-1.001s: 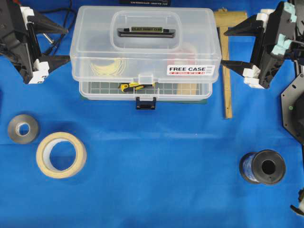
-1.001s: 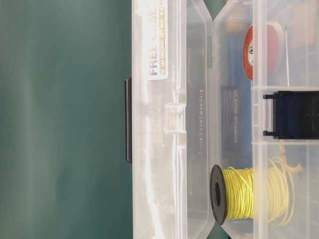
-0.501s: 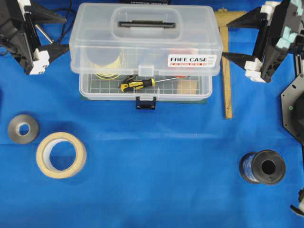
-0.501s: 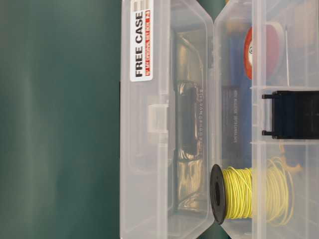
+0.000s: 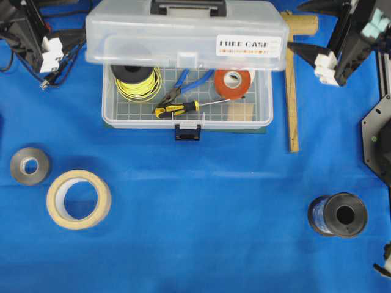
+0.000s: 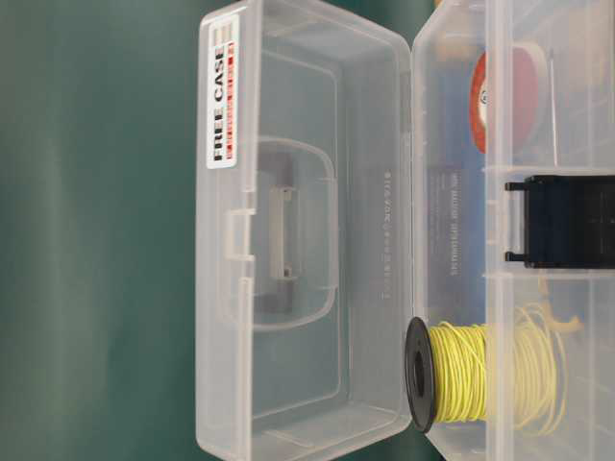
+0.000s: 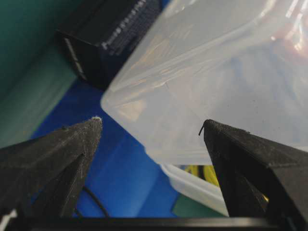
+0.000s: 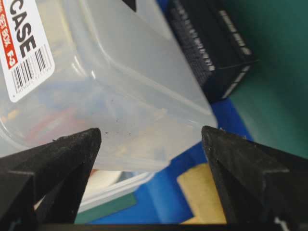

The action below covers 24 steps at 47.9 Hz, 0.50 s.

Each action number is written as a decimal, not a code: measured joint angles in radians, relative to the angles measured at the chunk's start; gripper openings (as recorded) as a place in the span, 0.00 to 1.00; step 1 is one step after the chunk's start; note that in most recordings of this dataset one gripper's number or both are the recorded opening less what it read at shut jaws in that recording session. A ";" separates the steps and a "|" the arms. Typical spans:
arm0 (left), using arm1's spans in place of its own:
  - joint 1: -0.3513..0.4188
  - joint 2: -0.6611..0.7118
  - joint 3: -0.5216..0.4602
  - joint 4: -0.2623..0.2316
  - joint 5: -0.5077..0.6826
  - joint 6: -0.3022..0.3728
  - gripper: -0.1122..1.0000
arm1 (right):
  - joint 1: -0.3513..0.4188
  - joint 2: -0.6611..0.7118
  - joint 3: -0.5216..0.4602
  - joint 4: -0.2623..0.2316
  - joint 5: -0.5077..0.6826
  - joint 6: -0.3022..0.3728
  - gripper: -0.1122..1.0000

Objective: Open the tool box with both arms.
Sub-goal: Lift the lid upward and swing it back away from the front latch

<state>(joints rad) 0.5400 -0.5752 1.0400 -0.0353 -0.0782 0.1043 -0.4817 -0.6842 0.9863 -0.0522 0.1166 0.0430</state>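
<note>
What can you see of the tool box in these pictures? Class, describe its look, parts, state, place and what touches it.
The tool box is a clear plastic case on the blue cloth. Its hinged lid is raised, black handle on top, "FREE CASE" sticker on its front. The dark blue latch hangs undone. Inside lie yellow wire, blue pliers, red tape and a screwdriver. Each open pincer straddles a lid end; contact is unclear.
</note>
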 measured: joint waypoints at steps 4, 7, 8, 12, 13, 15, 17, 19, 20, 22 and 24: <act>0.008 0.003 -0.003 0.000 -0.005 0.000 0.91 | -0.017 0.011 -0.006 0.000 -0.003 0.000 0.87; 0.017 0.005 -0.005 0.000 -0.011 0.000 0.91 | -0.028 0.020 -0.009 0.000 -0.006 0.000 0.87; 0.020 0.008 -0.006 0.000 -0.012 0.000 0.91 | -0.029 0.023 -0.011 0.000 -0.008 0.002 0.87; 0.034 0.014 -0.011 0.000 -0.018 0.006 0.91 | -0.043 0.034 -0.015 0.000 -0.012 0.000 0.87; 0.037 0.015 -0.011 0.000 -0.018 0.012 0.91 | -0.048 0.035 -0.017 0.000 -0.014 0.002 0.87; 0.041 0.018 -0.014 0.000 -0.020 0.023 0.91 | -0.057 0.040 -0.018 0.000 -0.017 0.000 0.87; 0.048 0.023 -0.018 0.000 -0.023 0.038 0.91 | -0.064 0.044 -0.020 0.000 -0.020 0.002 0.87; 0.054 0.029 -0.021 0.000 -0.026 0.051 0.91 | -0.075 0.049 -0.023 0.000 -0.023 0.000 0.87; 0.057 0.032 -0.025 0.000 -0.028 0.055 0.91 | -0.080 0.052 -0.025 0.000 -0.026 0.002 0.87; 0.061 0.037 -0.029 0.000 -0.034 0.058 0.91 | -0.091 0.057 -0.028 0.000 -0.029 0.002 0.87; 0.067 0.044 -0.032 0.000 -0.038 0.066 0.91 | -0.100 0.061 -0.031 0.002 -0.032 0.002 0.87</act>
<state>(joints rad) 0.6075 -0.5308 1.0078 -0.0353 -0.1166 0.1703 -0.5814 -0.6228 0.9557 -0.0506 0.0844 0.0445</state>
